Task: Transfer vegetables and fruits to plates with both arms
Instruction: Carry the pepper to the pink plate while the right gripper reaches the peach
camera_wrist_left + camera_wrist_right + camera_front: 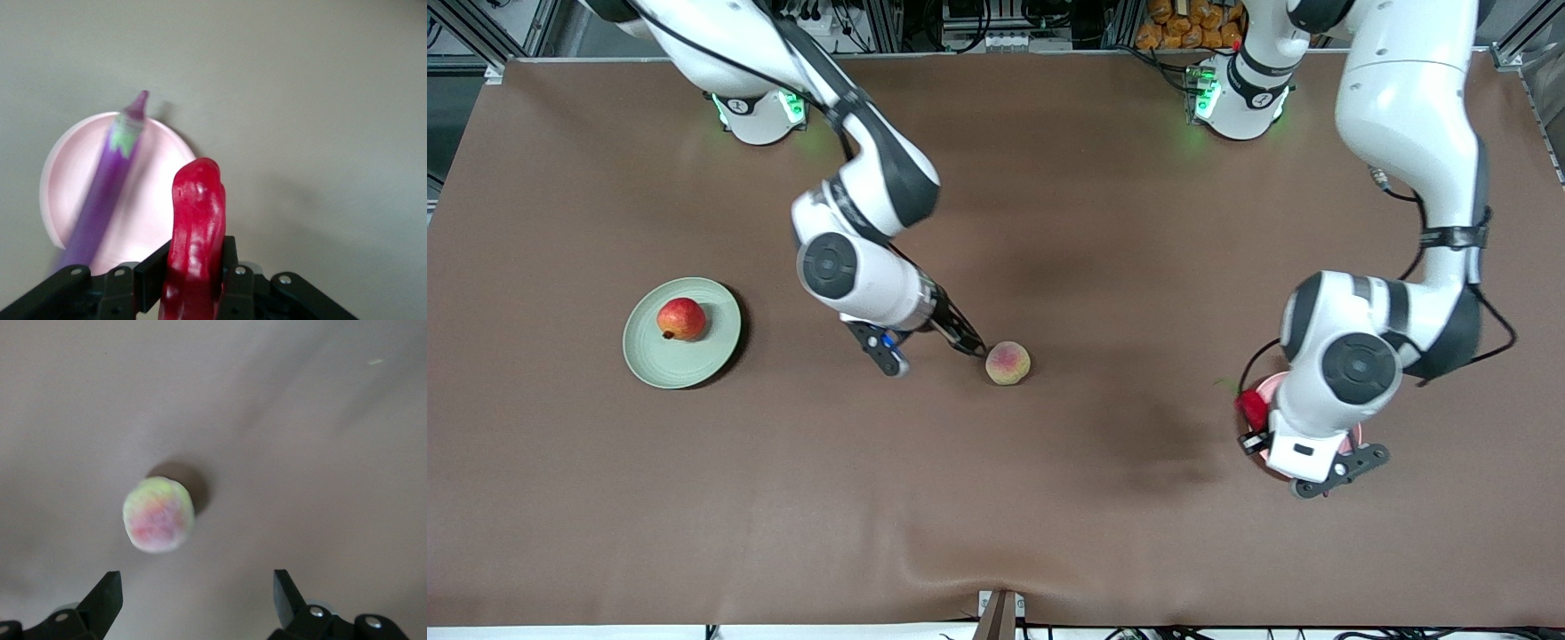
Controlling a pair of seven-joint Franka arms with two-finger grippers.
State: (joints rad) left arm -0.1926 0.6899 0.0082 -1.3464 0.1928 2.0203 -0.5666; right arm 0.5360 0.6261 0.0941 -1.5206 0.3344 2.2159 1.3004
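My left gripper (193, 259) is shut on the red chili pepper (197, 227) and holds it over the pink plate (150, 200), where the purple eggplant (100, 200) lies. In the front view the chili (1252, 408) and a sliver of the pink plate (1269, 383) show beside the left wrist. My right gripper (197, 587) hangs open well above the table next to the peach (159, 515), with nothing between its fingers. The peach (1008, 363) rests on the table's middle, the right gripper (967, 344) higher up beside it. The pomegranate (681, 318) sits on the green plate (694, 364).
A brown cloth covers the table (996, 498). The green plate stands toward the right arm's end, the pink plate toward the left arm's end. Both arm bases (758, 111) stand along the table's edge farthest from the front camera.
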